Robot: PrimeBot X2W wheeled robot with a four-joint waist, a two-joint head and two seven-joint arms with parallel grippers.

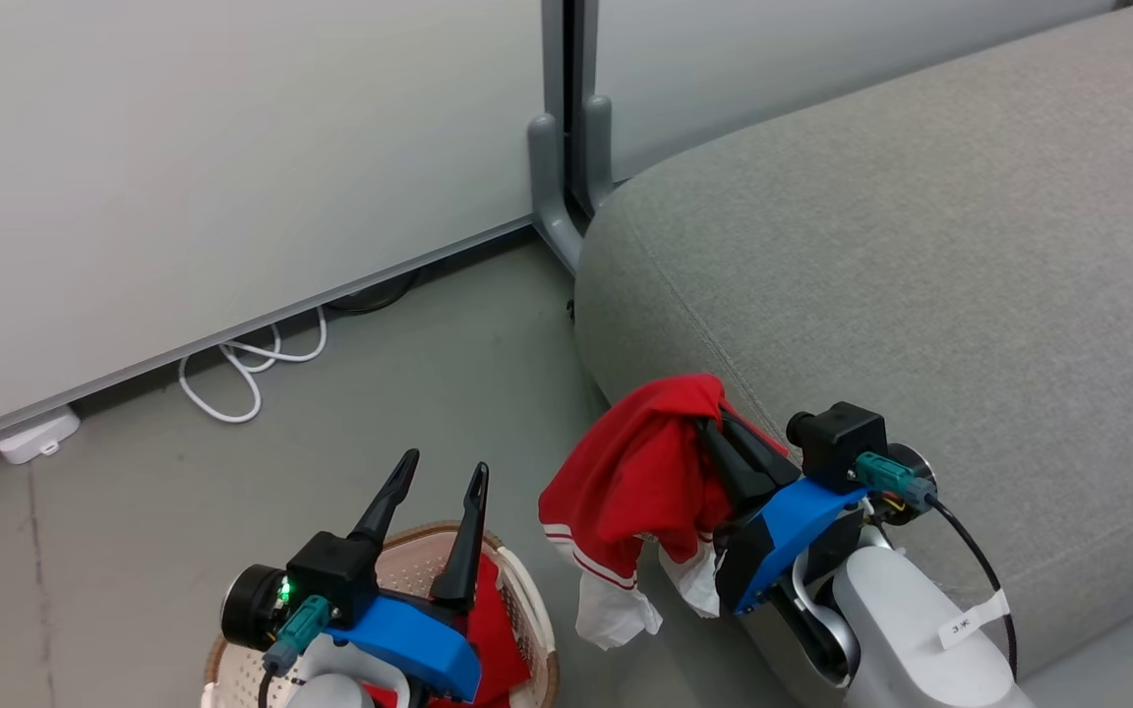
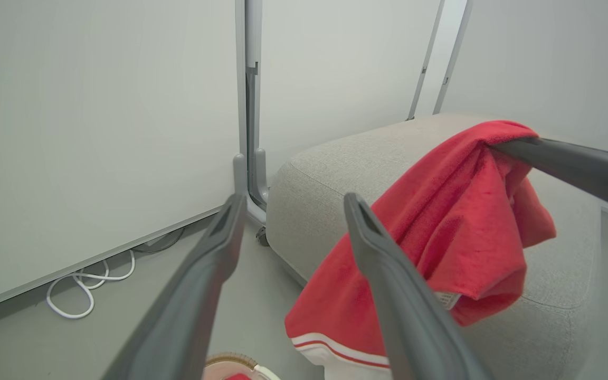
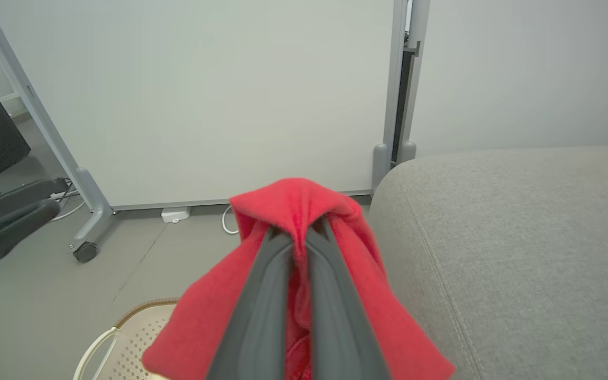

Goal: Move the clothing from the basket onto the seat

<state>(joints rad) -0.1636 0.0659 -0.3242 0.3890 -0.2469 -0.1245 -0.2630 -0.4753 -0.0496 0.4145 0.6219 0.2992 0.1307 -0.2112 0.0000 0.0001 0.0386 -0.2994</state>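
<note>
Right gripper (image 1: 719,433): fingers clamped on a red garment (image 1: 640,472), which hangs in the air at the sofa (image 1: 921,246) edge.
Left gripper (image 1: 445,464): fingers apart, above the basket (image 1: 527,580).
Basket: on the floor, second red garment (image 1: 493,629) inside.
Around: post foot (image 1: 552,197) at the sofa corner; white cable (image 1: 252,364) under the wall panel.
Left wrist view adds: white label (image 2: 446,300) on the held garment.
Right wrist view adds: wheeled frame leg (image 3: 85,248).

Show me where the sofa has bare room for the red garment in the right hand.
The grey sofa top is bare, from its rounded front edge and seam back toward the wall panels, just right of the right hand and its red garment. Crowded: the basket, holding a second red garment, with the open left hand over it.
</note>
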